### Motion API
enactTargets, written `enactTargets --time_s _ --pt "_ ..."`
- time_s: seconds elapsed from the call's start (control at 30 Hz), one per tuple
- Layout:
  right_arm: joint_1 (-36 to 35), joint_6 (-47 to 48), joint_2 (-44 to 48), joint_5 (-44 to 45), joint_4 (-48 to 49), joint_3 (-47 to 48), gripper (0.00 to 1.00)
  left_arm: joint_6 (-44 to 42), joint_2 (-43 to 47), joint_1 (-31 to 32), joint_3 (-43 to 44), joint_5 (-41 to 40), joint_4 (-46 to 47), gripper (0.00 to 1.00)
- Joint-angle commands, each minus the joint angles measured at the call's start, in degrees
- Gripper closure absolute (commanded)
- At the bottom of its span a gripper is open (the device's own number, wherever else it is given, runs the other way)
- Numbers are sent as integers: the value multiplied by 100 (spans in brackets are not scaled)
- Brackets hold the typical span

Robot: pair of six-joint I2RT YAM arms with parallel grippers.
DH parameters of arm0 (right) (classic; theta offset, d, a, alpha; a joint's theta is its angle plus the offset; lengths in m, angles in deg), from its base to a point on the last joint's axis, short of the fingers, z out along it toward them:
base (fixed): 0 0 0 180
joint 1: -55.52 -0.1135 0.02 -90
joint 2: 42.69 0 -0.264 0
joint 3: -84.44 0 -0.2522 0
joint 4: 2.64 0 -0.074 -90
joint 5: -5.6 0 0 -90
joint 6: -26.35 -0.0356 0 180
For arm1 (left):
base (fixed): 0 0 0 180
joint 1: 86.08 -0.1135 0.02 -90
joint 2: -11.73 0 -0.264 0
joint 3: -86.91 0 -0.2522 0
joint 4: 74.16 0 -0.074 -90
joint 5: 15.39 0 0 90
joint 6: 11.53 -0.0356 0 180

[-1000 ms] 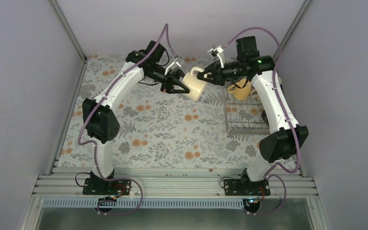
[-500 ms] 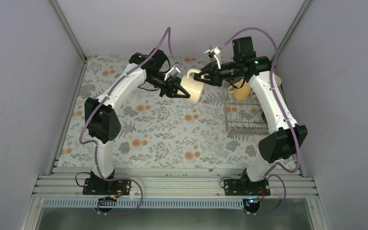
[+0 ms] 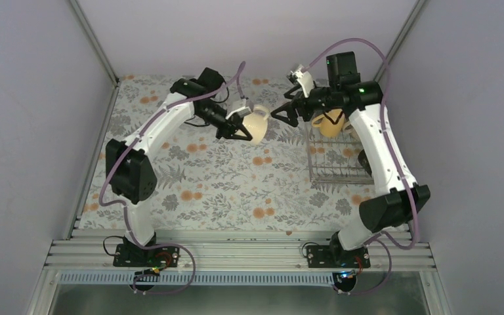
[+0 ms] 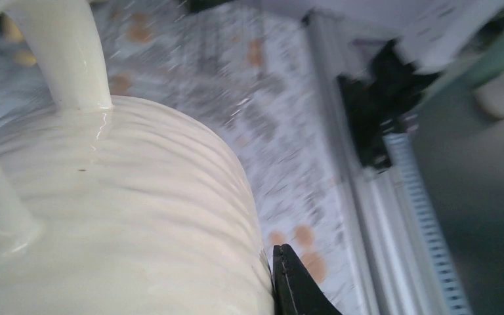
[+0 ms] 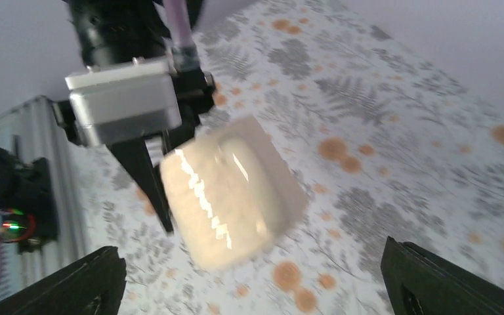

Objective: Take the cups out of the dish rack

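Top external view: the left gripper [image 3: 241,128] is clamped on the cream-white ribbed ceramic mug [image 3: 257,125], held in the air to the left of the silver wire dish rack [image 3: 335,169], above the flower-printed table cover [image 3: 223,184]. The left wrist view shows one black fingertip [image 4: 290,279] pressed against the mug's wall. The right gripper [image 3: 282,116], between mug and rack, has its jaws spread and holds nothing, as its own wrist view confirms. Progress, as judged: one cup is out of the rack but not yet set down. A yellow ceramic mug [image 3: 331,126] remains at the rack's far end, and the right arm hides part of the rack, so further cups cannot be counted. Half a second earlier both grippers met at the mug; since then the right one has let go and drawn back toward the rack, and the left has carried the mug farther from it.
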Motion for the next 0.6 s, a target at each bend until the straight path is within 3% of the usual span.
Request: enactTargets --time_s 0.0,0.13,0.3,0.57 --pt "27 383 559 1496 -48 -188 0 725 775 -250 -385 -2076 1674 98" --pt "42 540 595 2430 -155 -176 0 836 605 -667 -78 -3847 1780 98" --pt "57 600 583 3076 -111 -363 0 712 -35 -1680 857 -5038 1297 98" --pt "67 645 842 3023 234 -1002 0 -120 -1289 -2764 1961 -6195 358 98"
